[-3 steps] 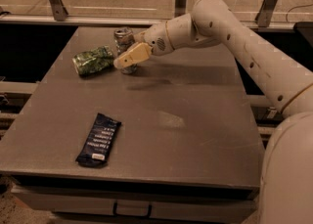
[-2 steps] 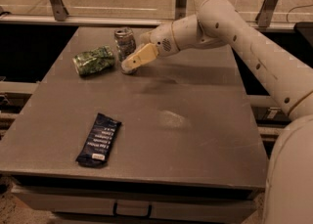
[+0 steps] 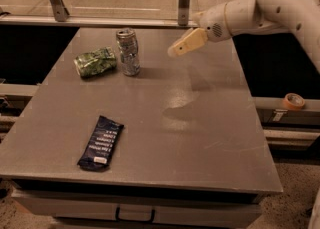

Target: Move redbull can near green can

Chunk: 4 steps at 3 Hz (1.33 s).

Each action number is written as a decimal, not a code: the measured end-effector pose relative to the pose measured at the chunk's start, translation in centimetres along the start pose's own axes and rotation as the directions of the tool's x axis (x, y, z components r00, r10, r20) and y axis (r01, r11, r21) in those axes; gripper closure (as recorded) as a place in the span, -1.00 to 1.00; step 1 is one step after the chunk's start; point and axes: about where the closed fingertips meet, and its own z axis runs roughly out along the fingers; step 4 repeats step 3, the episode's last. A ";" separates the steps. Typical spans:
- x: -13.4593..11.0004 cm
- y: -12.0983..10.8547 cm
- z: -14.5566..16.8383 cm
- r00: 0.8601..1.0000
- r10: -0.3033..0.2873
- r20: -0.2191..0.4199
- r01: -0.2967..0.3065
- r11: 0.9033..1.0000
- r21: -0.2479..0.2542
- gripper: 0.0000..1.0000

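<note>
Camera view is showing a grey, faintly scuffed tabletop standing before a railing and a pale floor. The redbull can is standing upright near the far left corner, just beside the green can, which is lying toward the left edge. The claw is hovering near the far edge, apart from the redbull can; it is released. A dark blue wrapper is lying near the front left corner.

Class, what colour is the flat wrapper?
The wrapper is dark blue with pale print, camera view; the gripper hovers clear of the redbull can.
</note>
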 end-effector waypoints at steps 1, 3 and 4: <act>-1.9 -3.5 -8.8 0.994 -0.093 -0.049 0.100 0.979 0.180 -1.00; -5.3 -5.2 -16.4 0.982 -0.175 -0.077 0.190 0.927 0.323 -1.00; -5.3 -5.2 -16.4 0.982 -0.175 -0.077 0.190 0.927 0.323 -1.00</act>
